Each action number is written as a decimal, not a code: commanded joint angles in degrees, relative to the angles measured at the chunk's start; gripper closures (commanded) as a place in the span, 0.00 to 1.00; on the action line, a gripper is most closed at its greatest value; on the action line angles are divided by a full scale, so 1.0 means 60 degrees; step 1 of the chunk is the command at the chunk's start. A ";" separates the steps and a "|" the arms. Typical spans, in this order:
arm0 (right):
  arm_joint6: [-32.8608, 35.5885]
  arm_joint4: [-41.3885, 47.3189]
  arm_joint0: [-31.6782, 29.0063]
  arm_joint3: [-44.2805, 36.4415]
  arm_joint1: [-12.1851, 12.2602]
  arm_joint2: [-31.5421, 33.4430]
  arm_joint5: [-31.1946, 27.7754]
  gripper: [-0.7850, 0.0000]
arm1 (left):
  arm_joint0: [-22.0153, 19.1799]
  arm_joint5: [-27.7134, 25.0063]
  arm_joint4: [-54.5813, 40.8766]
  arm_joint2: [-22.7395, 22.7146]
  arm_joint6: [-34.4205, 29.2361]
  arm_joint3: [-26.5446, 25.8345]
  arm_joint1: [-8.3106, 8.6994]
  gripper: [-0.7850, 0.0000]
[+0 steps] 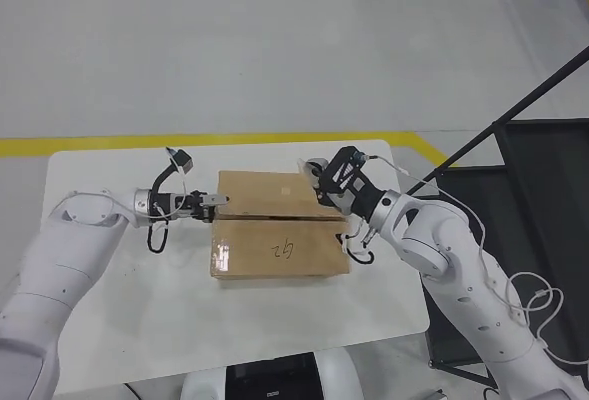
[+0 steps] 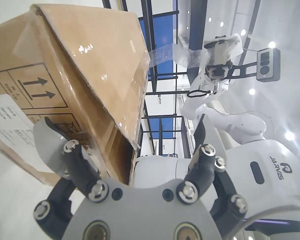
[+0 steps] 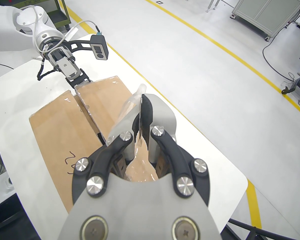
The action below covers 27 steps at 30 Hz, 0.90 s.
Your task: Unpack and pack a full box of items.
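Note:
A brown cardboard box (image 1: 274, 235) lies in the middle of the white table (image 1: 124, 320), its two top flaps meeting along a seam. My left gripper (image 1: 211, 203) is at the box's left end, open, with the raised flap edge (image 2: 130, 116) between its fingers. My right gripper (image 1: 315, 181) hovers over the box's far right corner, shut on a strip of clear tape (image 3: 126, 116). In the left wrist view the tape (image 2: 165, 56) stretches from the flap's corner to the right gripper (image 2: 221, 48). The right wrist view shows the box (image 3: 55, 131) and the left gripper (image 3: 80, 81) at its far end.
A black metal rack (image 1: 564, 200) stands close to the table's right side. A yellow line (image 1: 174, 145) runs on the floor behind the table. There is bare table surface in front of the box and at its left.

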 commanded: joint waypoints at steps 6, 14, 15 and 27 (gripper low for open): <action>-0.0025 0.0095 -0.0169 -0.0020 0.0001 0.0115 -0.0067 1.00 | -0.0281 -0.0124 -0.0504 0.0578 -0.0054 0.0314 -0.0508 0.00; 0.0231 -0.0008 -0.0083 0.0227 -0.0026 -0.0093 -0.0270 1.00 | -0.0461 -0.0241 -0.0430 0.0583 0.0061 0.0855 -0.0627 0.00; 0.0359 -0.0064 -0.0063 0.0332 -0.0019 -0.0104 -0.0378 1.00 | -0.0461 -0.0241 -0.0430 0.0583 0.0061 0.0855 -0.0627 0.00; 0.0359 -0.0064 -0.0063 0.0332 -0.0019 -0.0104 -0.0378 1.00 | -0.0461 -0.0241 -0.0430 0.0583 0.0061 0.0855 -0.0627 0.00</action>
